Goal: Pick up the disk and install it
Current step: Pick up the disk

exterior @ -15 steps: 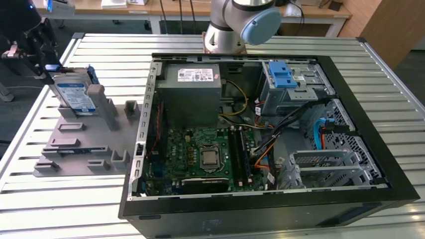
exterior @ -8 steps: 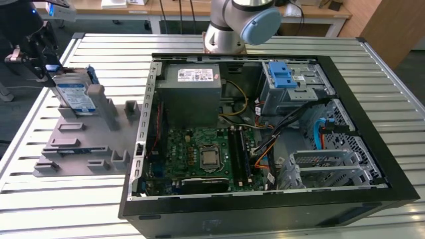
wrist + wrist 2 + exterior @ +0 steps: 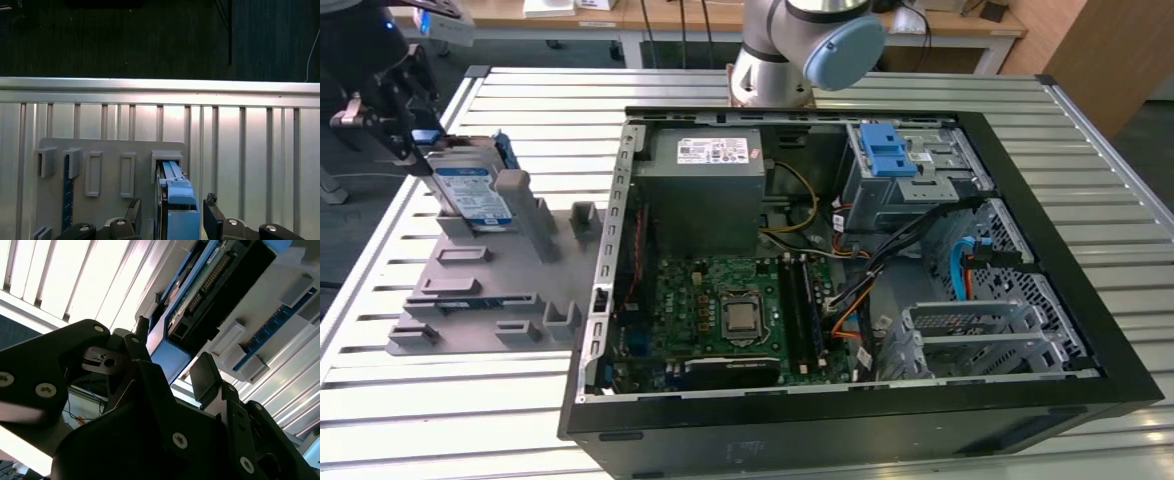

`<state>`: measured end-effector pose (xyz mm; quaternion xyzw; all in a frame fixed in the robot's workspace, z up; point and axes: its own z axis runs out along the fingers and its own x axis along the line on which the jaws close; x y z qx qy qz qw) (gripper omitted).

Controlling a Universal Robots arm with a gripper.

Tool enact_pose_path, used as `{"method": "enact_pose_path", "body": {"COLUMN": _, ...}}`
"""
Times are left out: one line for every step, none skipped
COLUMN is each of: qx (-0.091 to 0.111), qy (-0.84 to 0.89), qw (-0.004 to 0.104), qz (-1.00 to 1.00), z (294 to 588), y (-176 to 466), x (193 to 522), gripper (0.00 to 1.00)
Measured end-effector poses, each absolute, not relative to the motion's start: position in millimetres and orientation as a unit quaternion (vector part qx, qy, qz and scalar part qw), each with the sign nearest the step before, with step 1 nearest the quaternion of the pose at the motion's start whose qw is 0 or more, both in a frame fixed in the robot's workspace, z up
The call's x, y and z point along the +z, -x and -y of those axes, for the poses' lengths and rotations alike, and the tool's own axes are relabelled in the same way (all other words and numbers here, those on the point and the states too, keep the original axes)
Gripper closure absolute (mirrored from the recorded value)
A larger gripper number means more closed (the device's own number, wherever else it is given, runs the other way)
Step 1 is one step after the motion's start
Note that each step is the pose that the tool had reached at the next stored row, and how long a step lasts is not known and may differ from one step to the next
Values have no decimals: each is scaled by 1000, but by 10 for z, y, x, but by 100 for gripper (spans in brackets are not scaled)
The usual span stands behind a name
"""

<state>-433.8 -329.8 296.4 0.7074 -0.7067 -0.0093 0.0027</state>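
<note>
The disk (image 3: 467, 192) is a silver drive with a blue-and-white label and blue rails. It stands on edge in a slot of the grey holder plate (image 3: 474, 290) at the exterior view's left. My gripper (image 3: 416, 150) is at the disk's far end. In the first wrist view the gripper (image 3: 172, 220) is open and straddles the disk's blue rail (image 3: 177, 200), with a gap between each finger and the rail. In the second wrist view the disk's connector end (image 3: 197, 305) lies just beyond the fingertips (image 3: 206, 374).
An open computer case (image 3: 1067, 300) lies on the slatted metal table (image 3: 1107, 130). Inside it are a grey power supply (image 3: 704, 175), a motherboard (image 3: 727, 310) and a metal drive cage with two blue tabs (image 3: 891, 152). The arm's base (image 3: 787, 50) stands behind the case.
</note>
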Motion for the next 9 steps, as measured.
{"method": "enact_pose_path", "body": {"qx": -9, "qy": -707, "qw": 3, "qz": 707, "z": 3298, "y": 4338, "x": 2960, "gripper": 40}}
{"method": "enact_pose_path", "body": {"qx": -9, "qy": -706, "qw": 3, "qz": 708, "z": 3298, "y": 4338, "x": 2953, "gripper": 40}}
{"method": "enact_pose_path", "body": {"qx": -9, "qy": -706, "qw": 3, "qz": 708, "z": 3298, "y": 4338, "x": 2945, "gripper": 40}}
{"method": "enact_pose_path", "body": {"qx": -9, "qy": -706, "qw": 3, "qz": 708, "z": 3298, "y": 4338, "x": 2936, "gripper": 40}}
{"method": "enact_pose_path", "body": {"qx": -9, "qy": -706, "qw": 3, "qz": 708, "z": 3298, "y": 4338, "x": 2929, "gripper": 40}}
{"method": "enact_pose_path", "body": {"qx": -9, "qy": -706, "qw": 3, "qz": 708, "z": 3298, "y": 4338, "x": 2923, "gripper": 40}}
{"method": "enact_pose_path", "body": {"qx": -9, "qy": -706, "qw": 3, "qz": 708, "z": 3298, "y": 4339, "x": 2921, "gripper": 40}}
{"method": "enact_pose_path", "body": {"qx": -9, "qy": -706, "qw": 3, "qz": 708, "z": 3298, "y": 4339, "x": 2920, "gripper": 41}}
{"method": "enact_pose_path", "body": {"qx": -9, "qy": -706, "qw": 3, "qz": 708, "z": 3298, "y": 4338, "x": 2920, "gripper": 41}}
